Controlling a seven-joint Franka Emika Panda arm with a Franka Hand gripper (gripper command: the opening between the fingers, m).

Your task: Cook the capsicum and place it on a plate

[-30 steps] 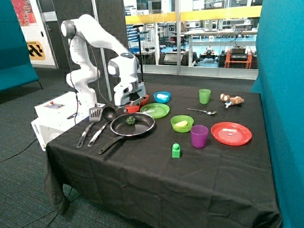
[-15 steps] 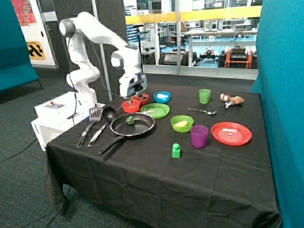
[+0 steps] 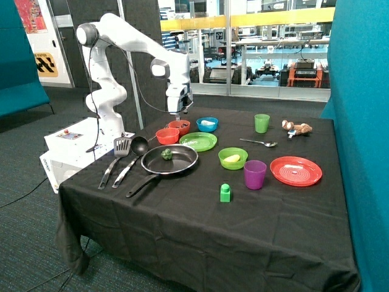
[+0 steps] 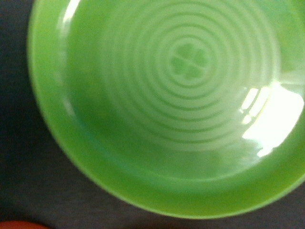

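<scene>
Outside view: the gripper (image 3: pixel 179 111) hangs high above the red bowls (image 3: pixel 168 135), holding nothing visible; whether its jaws are open or shut I cannot tell. The capsicum (image 3: pixel 166 154) lies in the black frying pan (image 3: pixel 182 163), near side of the plate (image 3: pixel 205 145).

Wrist view: only the plate (image 4: pixel 71 143), bare. Risk: the lumpy capsicum could roll from a shallow pinch
</scene>
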